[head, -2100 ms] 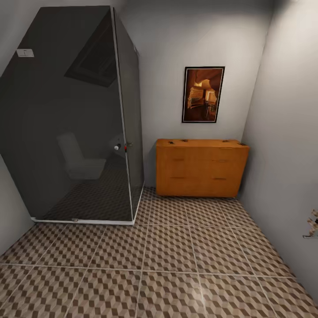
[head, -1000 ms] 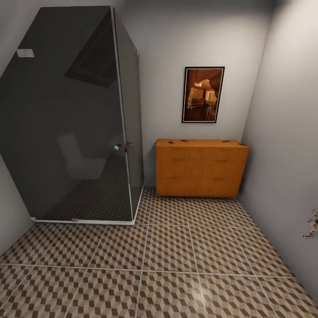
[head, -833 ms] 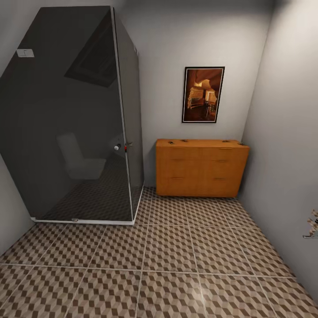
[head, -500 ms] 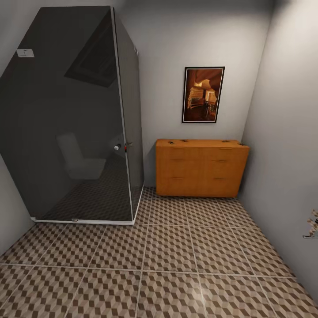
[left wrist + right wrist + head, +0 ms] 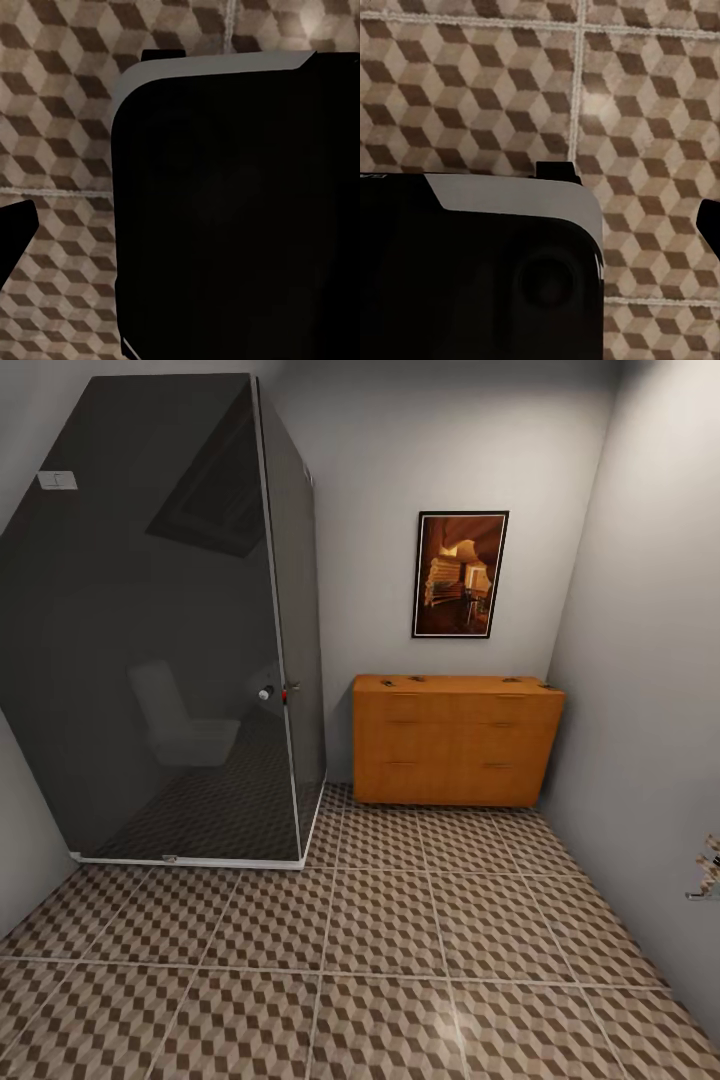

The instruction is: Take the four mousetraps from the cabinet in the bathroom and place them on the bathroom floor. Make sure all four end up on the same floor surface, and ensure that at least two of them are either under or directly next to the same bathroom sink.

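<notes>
Four small mousetraps are seen on the flat top of an orange-brown cabinet [image 5: 457, 740] at the far end of a tiled bathroom.

Two of the mousetraps, the left pair [image 5: 402, 681], lie near the cabinet top's left end, and the right pair [image 5: 528, 682] lies near its right end. The cabinet is set against the grey back wall, under a framed picture [image 5: 460, 574] and beside a dark glass shower stall [image 5: 170, 620]. The cube-patterned floor [image 5: 400, 920] is spread in front. In both wrist views, dark robot parts are shown above floor tiles; whether the grippers are spread or closed cannot be told.
</notes>
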{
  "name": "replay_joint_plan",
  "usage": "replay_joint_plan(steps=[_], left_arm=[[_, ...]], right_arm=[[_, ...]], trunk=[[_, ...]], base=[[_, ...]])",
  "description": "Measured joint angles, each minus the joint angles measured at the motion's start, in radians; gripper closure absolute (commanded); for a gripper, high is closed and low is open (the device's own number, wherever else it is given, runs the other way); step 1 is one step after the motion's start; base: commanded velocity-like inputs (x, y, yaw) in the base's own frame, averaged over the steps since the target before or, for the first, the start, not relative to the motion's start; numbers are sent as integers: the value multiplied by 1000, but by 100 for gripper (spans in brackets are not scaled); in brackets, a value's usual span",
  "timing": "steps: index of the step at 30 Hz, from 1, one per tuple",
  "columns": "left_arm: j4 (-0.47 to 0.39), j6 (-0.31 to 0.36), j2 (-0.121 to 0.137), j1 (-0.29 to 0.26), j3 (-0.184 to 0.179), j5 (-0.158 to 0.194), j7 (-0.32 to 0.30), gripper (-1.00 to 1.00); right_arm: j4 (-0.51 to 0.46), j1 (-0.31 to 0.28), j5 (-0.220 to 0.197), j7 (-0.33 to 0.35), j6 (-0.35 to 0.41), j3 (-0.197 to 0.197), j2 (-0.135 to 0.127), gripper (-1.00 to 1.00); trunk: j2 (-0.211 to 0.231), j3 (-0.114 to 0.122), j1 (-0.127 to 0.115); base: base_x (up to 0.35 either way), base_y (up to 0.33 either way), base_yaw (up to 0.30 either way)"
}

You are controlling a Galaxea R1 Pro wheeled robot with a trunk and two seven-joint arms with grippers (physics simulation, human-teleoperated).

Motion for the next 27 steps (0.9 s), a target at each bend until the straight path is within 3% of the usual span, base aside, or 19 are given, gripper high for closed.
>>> replay_joint_plan(steps=[11,27], left_arm=[[0,0,0,0,1,0,0,-100],[0,0,0,0,1,0,0,-100]], right_arm=[[0,0,0,1,1,0,0,-100],[0,0,0,0,0,0,0,-100]], trunk=[[0,0,0],[0,0,-1]], base=[[7,0,0],[297,0,0]])
